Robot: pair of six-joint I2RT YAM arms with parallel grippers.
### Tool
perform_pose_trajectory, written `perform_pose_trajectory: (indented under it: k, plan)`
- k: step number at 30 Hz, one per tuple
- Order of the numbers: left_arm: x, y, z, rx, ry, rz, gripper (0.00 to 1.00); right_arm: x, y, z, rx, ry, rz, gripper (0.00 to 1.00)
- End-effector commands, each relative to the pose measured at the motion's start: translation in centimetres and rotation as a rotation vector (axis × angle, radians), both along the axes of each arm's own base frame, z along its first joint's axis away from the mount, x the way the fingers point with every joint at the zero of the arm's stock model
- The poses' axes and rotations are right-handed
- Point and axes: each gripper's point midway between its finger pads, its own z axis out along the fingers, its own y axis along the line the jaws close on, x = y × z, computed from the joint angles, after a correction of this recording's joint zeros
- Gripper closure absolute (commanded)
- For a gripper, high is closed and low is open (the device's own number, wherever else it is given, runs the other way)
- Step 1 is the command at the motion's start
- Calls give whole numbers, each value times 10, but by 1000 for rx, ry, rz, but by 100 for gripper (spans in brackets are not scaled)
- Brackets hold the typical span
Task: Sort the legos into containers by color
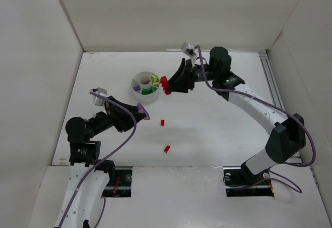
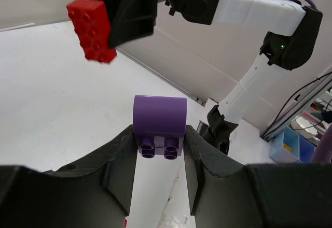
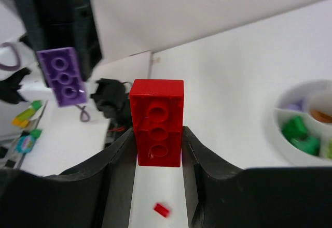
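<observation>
We find both arms of the sorting rig caught mid-task over the white worktop [image 1: 207, 129]. The left gripper [image 1: 145, 115] is clenched on a lavender brick [image 2: 160, 120], which is pinched by its sides between the two dark fingers. It sits left of centre, nearer to us than the tub [image 1: 148, 98].

The right gripper [image 1: 168, 84] is grasping a red brick [image 3: 156, 118] the same way and holds it just beside the tub's right rim, above the worktop. The two grippers face each other, so each wrist view catches the other's brick in the background.

The low round white tub stands towards the far side, a little left of centre. Its wedge-shaped compartments [image 3: 282, 115] are already partly filled. Green bricks [image 3: 298, 132] lie in one wedge, an orange piece [image 3: 321, 115] in another and a lavender piece [image 1: 136, 88] in a third.

Two bricks lie unsorted. A loose red brick [image 1: 162, 123] is near the middle of the worktop, to the right of the left gripper. A second loose red brick [image 1: 167, 148] is nearer the arms' bases, and both are well apart from the tub.
</observation>
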Motion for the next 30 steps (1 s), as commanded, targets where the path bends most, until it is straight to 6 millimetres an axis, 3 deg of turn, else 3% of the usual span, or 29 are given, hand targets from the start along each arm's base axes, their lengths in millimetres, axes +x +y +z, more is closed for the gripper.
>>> perform_pose_trajectory:
  k: [1, 3, 7, 10, 11, 16, 19, 21, 25, 29, 30]
  plan:
    - [-5, -1, 12, -6, -69, -14, 100, 14, -33, 29, 65, -145, -56, 96]
    - [5, 0, 10, -13, -44, 11, 100, 26, -49, 23, 56, -145, -88, 96]
    - [45, 7, -6, -45, 86, 134, 100, 39, -67, 17, 46, -151, -129, 96]
    - [69, 5, -19, -30, 143, 138, 100, 40, -64, 3, 32, -126, -83, 96]
    - [67, 0, -22, -20, 148, 95, 100, 39, -63, 2, 33, -124, -61, 96]
    - [100, 2, -17, -19, 141, 171, 100, 47, -55, -9, 21, -94, -48, 96]
    - [139, 22, -22, -3, 211, 390, 100, 58, -56, -16, 11, -78, -80, 96]
    - [177, 48, -41, 55, 273, 628, 100, 63, -59, -20, 7, -69, -93, 95]
    - [218, 89, -75, 144, 434, 924, 100, 85, -72, -29, -9, -50, -196, 94]
    - [246, 90, -90, 187, 485, 969, 100, 105, -88, -46, -50, -3, -306, 94]
    - [253, 92, -105, 217, 522, 985, 100, 110, -95, -53, -72, 26, -336, 94]
